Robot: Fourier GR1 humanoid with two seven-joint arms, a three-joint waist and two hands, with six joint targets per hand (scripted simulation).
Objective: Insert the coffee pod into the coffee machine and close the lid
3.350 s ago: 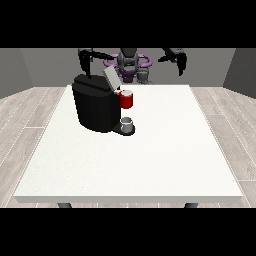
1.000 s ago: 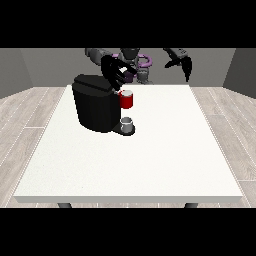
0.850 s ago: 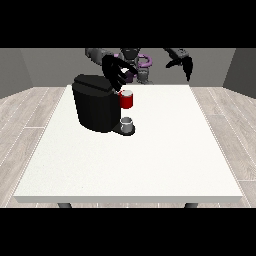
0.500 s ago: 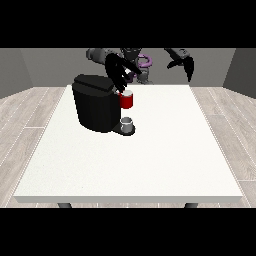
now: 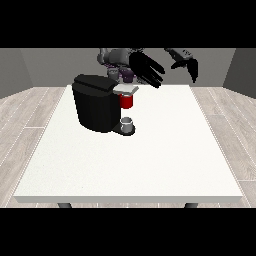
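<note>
Coffee machine (image 5: 97, 102) sits on my counter (image 5: 150, 160), a red thing at the machine (image 5: 127, 101). Above it, my hand just right of the view's centre (image 5: 146, 70) spreads straight fingers, holding nothing.

I've got the coffee machine (image 5: 96, 102) on the table (image 5: 150, 155), toward the far left. A small cup (image 5: 128, 123) sits at its base, on its right, with open tabletop nearer the camera.
</note>
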